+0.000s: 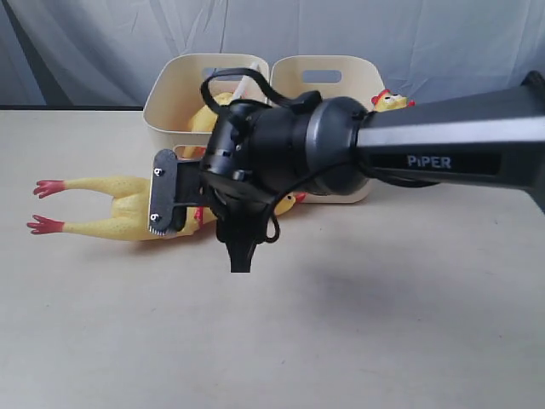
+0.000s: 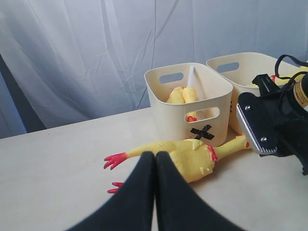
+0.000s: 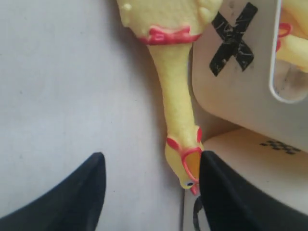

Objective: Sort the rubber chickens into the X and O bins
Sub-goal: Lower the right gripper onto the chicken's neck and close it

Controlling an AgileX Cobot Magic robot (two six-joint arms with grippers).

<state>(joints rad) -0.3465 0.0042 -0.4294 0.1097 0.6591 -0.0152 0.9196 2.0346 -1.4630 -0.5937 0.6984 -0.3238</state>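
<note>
One rubber chicken [image 2: 192, 156] lies flat on the table in front of the X bin [image 2: 219, 91], red feet [image 2: 114, 160] pointing away from the bins. Its head [image 3: 185, 161] rests against the bins' bases. My right gripper [image 3: 151, 166] is open, low over that head, which touches neither finger [image 3: 226, 197]. The left gripper [image 2: 155, 161] is shut and empty, hovering short of the chicken's legs. Another chicken [image 2: 182, 95] with a white tube [image 2: 191, 79] lies inside the X bin. A chicken head [image 1: 392, 100] pokes from the second bin [image 1: 332, 77].
The right arm [image 1: 383, 149] stretches across the exterior view and hides much of both bins. A black mark [image 3: 278, 144] on the second bin is only partly in view. A grey curtain [image 2: 96, 53] hangs behind the table.
</note>
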